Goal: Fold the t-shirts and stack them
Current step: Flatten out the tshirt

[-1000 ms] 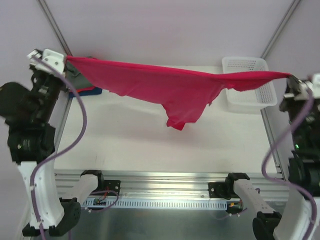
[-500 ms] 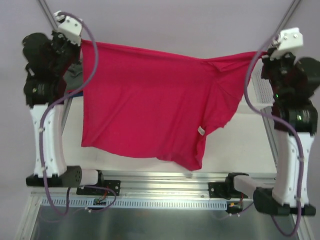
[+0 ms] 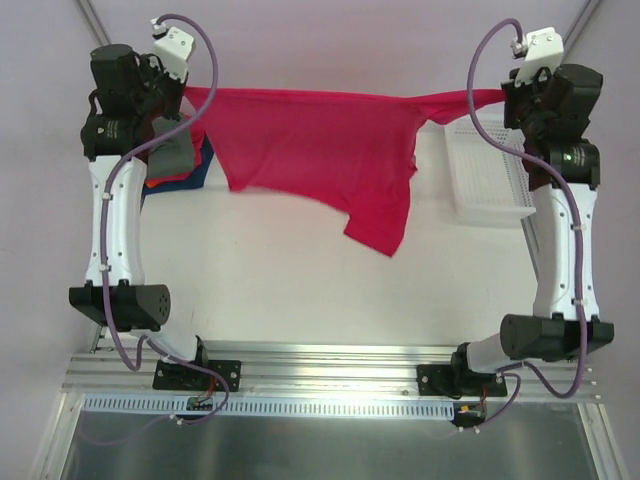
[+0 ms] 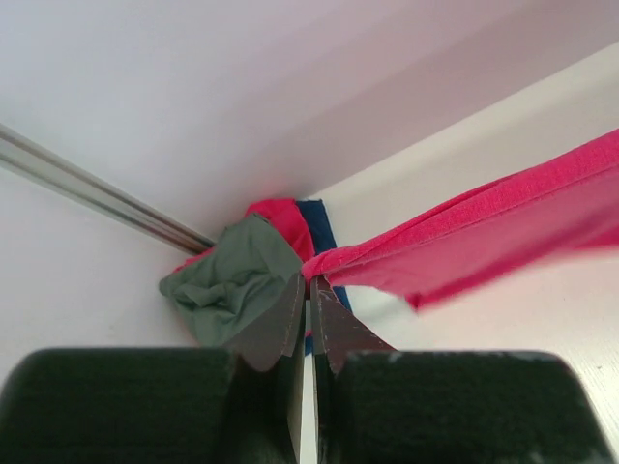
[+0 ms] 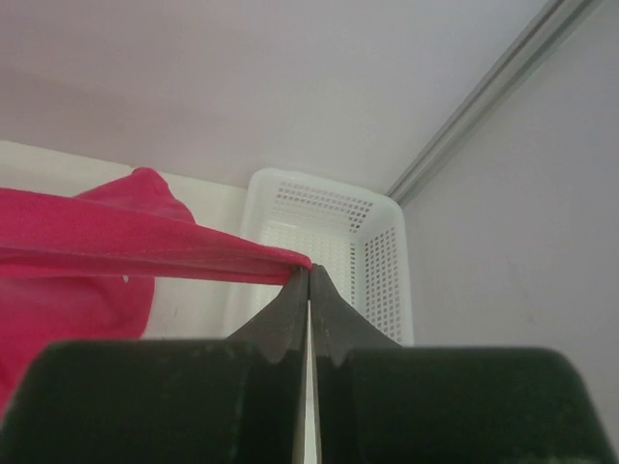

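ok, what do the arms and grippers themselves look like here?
Left arm and right arm: white link shells, black joint housings, a purple cable looping along each. White camera box at each wrist. Left gripper and right gripper: dark tapered fingers on black blocks.

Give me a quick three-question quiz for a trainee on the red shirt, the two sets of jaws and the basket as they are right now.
1. True or false: the red t-shirt lies flat on the table.
2. Which jaws are shut on the red t-shirt? A) left jaws only B) right jaws only C) both
3. Fill in: the white basket stands on the robot's ___ side.
Key: 1 false, it hangs stretched between both jaws; 2 C; 3 right.
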Robot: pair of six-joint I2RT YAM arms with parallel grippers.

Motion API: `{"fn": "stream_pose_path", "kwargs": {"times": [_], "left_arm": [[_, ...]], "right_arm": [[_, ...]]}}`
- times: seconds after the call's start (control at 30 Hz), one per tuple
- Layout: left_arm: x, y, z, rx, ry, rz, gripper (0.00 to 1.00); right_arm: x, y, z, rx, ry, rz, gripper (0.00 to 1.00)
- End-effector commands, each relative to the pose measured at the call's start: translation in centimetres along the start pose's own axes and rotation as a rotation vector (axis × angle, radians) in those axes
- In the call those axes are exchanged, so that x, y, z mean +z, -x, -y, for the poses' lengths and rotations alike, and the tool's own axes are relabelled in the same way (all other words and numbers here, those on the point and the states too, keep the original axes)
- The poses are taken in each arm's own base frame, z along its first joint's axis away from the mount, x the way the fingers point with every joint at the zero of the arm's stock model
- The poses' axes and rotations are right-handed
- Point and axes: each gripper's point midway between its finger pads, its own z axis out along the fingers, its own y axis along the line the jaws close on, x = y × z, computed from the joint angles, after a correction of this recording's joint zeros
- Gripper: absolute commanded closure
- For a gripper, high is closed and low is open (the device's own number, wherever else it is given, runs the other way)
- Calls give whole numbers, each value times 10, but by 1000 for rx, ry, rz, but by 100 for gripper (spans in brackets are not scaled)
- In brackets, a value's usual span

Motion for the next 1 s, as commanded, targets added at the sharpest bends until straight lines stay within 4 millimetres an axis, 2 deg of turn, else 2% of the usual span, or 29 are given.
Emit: {"fn": "stream_pose_path", "kwargs": {"times": [0.0,0.03,0.07,0.1,0.13,0.17,0.2,0.23,0.27,0.33,0.4,0.5,0.6,0.7,0.8,0.83,0.87,0.9,0.93,0.97], "left_arm": [[-82,60,-35,77,182,166,100],[-104,63,-33,84,200,183,100],[-114,64,-29,87,203,193,100],[-125,65,-26,88,207,204,100],[-148,67,-21,95,221,227,100],[-159,67,-17,98,225,237,100],[-170,67,-15,98,233,245,100],[-191,68,-9,102,244,262,100],[-202,69,-7,103,253,270,100],[-229,74,-4,110,280,291,100],[-240,71,-4,121,294,279,100],[-252,76,-3,147,305,288,100],[-245,77,-6,158,299,280,100],[-226,74,-9,167,277,253,100],[-190,54,-8,170,227,176,100],[-168,39,-4,176,181,130,100],[-157,29,-1,177,157,106,100],[-145,20,1,177,137,82,100],[-123,0,5,168,106,38,100],[-111,-12,9,175,74,18,100]], "right_arm": [[-98,71,45,-16,-160,240,99],[-111,72,45,-36,-161,250,99],[-138,71,44,-53,-170,270,100],[-150,69,42,-69,-172,276,99],[-166,70,43,-96,-184,290,99],[-189,66,42,-110,-190,300,100],[-203,66,41,-119,-196,311,99],[-216,62,40,-125,-198,305,99],[-238,65,41,-128,-212,335,99],[-257,67,41,-132,-223,352,99],[-278,69,45,-136,-249,370,99],[-287,71,48,-155,-269,377,99],[-284,75,52,-183,-286,379,99],[-266,77,55,-216,-289,361,99],[-233,71,52,-239,-260,322,99],[-220,66,51,-246,-245,300,99],[-193,52,45,-251,-211,253,100],[-178,42,40,-253,-187,226,99],[-162,30,35,-254,-161,190,99],[-137,16,29,-251,-125,149,99]]}}
